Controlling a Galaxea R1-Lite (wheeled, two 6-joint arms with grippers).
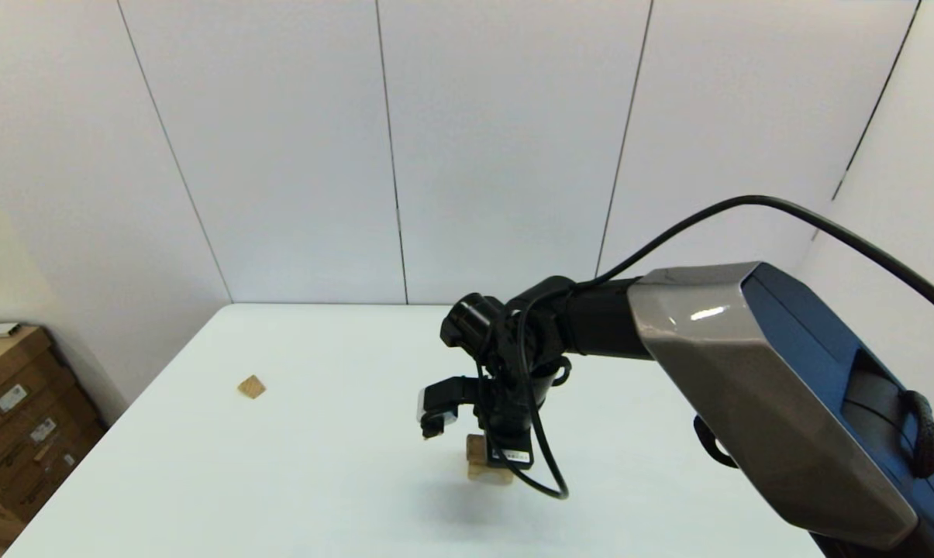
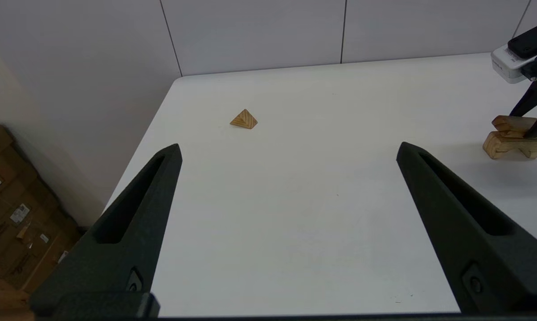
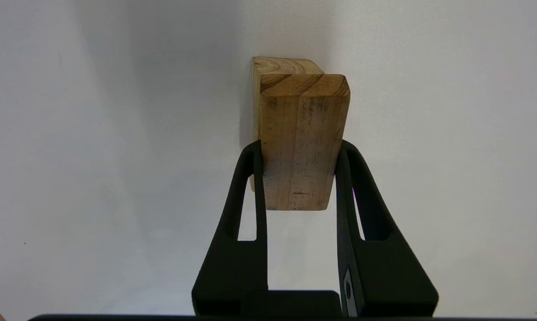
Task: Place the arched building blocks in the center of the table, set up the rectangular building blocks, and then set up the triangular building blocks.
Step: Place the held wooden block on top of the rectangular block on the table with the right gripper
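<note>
At the table's middle the pale arched block [image 2: 513,146] stands with its notch down. The darker rectangular block [image 3: 301,133] lies on top of it, and my right gripper [image 3: 299,147] is shut on that slab from above. A corner of the arched block [image 3: 277,66] peeks out past the slab. In the head view the right gripper [image 1: 505,453] hides most of both blocks. The small triangular block [image 1: 252,386] sits alone on the table [image 1: 319,480] at the far left, also seen as the triangular block [image 2: 244,119]. My left gripper [image 2: 289,147] hangs open and empty over the near left.
Cardboard boxes [image 1: 13,418] are stacked on the floor beyond the table's left edge. White wall panels stand behind the far edge. A black cable [image 1: 544,457] loops down from the right wrist beside the blocks.
</note>
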